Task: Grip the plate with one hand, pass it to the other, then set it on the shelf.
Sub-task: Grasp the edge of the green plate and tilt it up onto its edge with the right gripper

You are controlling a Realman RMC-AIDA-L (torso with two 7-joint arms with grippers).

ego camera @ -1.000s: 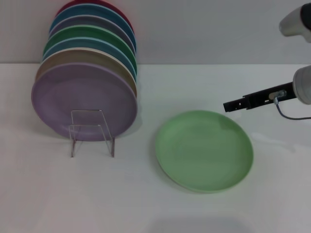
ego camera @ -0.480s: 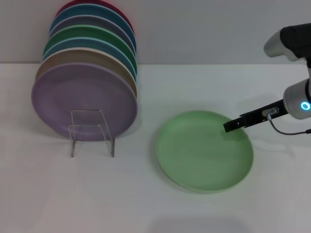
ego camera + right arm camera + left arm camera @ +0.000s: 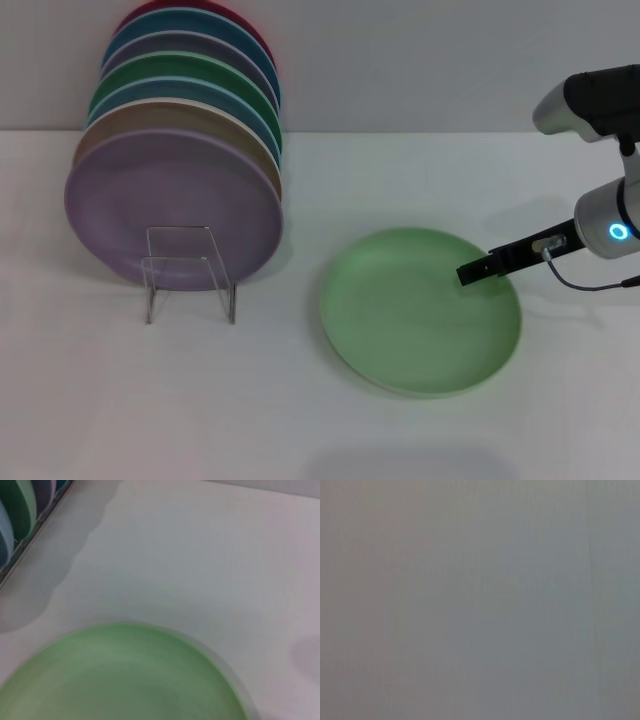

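Note:
The pale mint-green plate lies flat on the white table, right of centre. It also fills the lower part of the right wrist view. My right gripper, slim and black on the arm joint with the glowing blue ring, reaches in from the right, and its tip is over the plate's right rim. The clear plate rack stands at the left with its front slot bare. My left arm and gripper are out of view; the left wrist view shows only plain grey.
Several coloured plates stand upright in the rack, with the lilac-purple plate in front and a darker green plate behind. They show at a corner of the right wrist view. White table lies in front of the rack and the plate.
My right arm has swung down and to the left. Its gripper has moved from above the table beyond the plate's right side to over the plate's right rim.

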